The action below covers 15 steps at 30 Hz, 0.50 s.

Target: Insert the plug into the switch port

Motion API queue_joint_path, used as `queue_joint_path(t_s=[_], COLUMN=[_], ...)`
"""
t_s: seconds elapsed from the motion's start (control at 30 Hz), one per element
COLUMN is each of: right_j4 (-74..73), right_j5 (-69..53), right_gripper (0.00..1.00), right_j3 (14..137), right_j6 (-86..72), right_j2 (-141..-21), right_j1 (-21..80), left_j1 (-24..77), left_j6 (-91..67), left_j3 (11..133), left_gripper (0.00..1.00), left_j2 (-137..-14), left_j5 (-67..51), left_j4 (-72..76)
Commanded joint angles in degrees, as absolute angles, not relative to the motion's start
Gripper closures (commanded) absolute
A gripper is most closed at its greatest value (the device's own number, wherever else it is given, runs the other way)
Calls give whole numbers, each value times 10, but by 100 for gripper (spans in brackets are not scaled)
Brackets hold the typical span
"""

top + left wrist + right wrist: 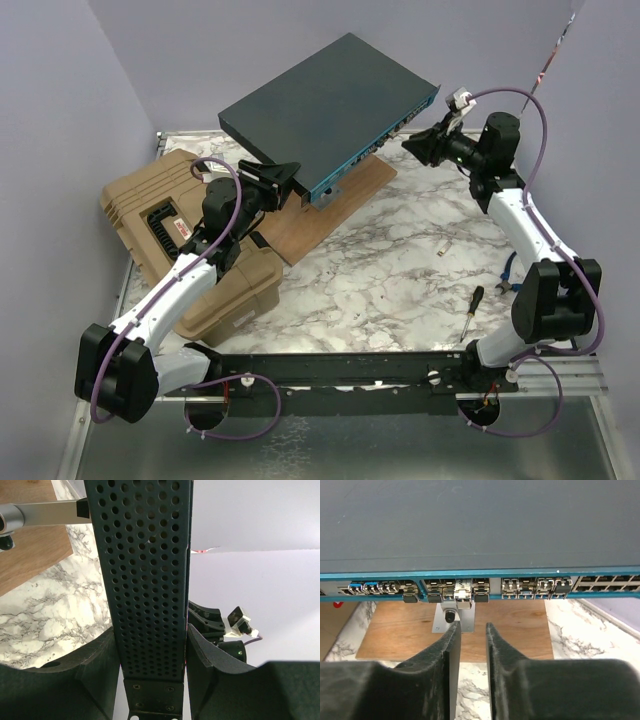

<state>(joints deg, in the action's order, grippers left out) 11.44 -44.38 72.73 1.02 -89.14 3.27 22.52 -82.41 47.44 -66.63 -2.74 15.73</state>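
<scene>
While left gripper (152,647) clamps the switch (325,100), right gripper (472,628) gapes empty just before the apparently seated plug (462,591).

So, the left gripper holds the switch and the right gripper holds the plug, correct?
No: the right gripper is open and empty; the silver plug sits in a port of the switch (right wrist view). The rest is right.

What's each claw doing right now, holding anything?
Left claw: closed on the switch, gripping its perforated side.
Right claw: open, holding nothing.
</scene>
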Motion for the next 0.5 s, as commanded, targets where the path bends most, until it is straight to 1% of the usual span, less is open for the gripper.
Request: queue_joint_path(t_s=[0.0,0.1,0.23,0.47], right_j4=[144,156,168,175], right_j5=[-478,-483,-487,-483], right_gripper=[76,86,92,98], right_j3=[730,734,739,747], right_j6=[2,-22,-33,-36], right_j2=[-892,-901,-912,-927], right_j1=[34,35,36,44], left_j1=[215,215,215,215], left_j6=[-807,-806,-806,-806], left_j3=[456,455,456,458], left_gripper=[100,100,100,100], left_j2=[-624,-624,-625,-626], left_j5=[-4,-4,-4,-4], left_j4=[89,89,89,88])
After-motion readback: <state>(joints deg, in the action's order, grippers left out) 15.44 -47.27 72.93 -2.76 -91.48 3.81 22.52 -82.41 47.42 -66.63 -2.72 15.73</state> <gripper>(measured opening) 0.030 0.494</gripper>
